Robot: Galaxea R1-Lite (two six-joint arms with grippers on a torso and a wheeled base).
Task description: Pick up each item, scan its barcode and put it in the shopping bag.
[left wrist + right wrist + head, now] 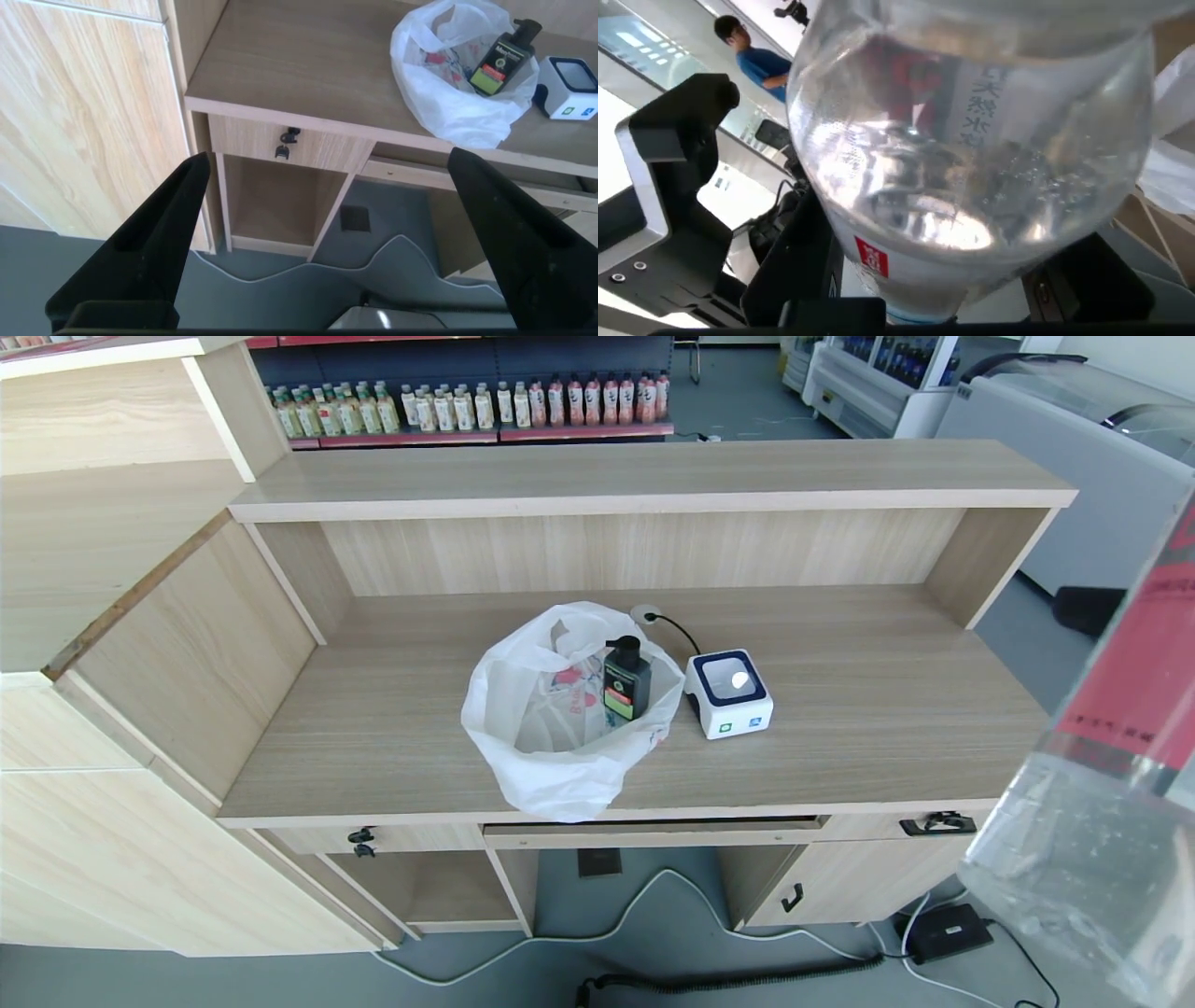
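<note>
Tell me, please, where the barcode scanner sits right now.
In the head view the white barcode scanner stands on the counter, just to the robot's right of the shopping bag holding the pump bottle.

The head view looks forward and down from above the counter (840, 728), set back from its front edge so that the whole top and the raised back wall fit in. The water bottle (1102, 821) sits very near the lens at the right edge. The left wrist view looks from out beyond the counter's front left corner, down and across between the spread fingers of the left gripper (327, 159) toward the front edge. Both views take in the shopping bag (523, 709), pump bottle (626, 681), scanner (728, 695) and drawer lock (361, 840), all far off in the wrist view. The right wrist view is pressed close against the water bottle, which it shares with the head view
</note>
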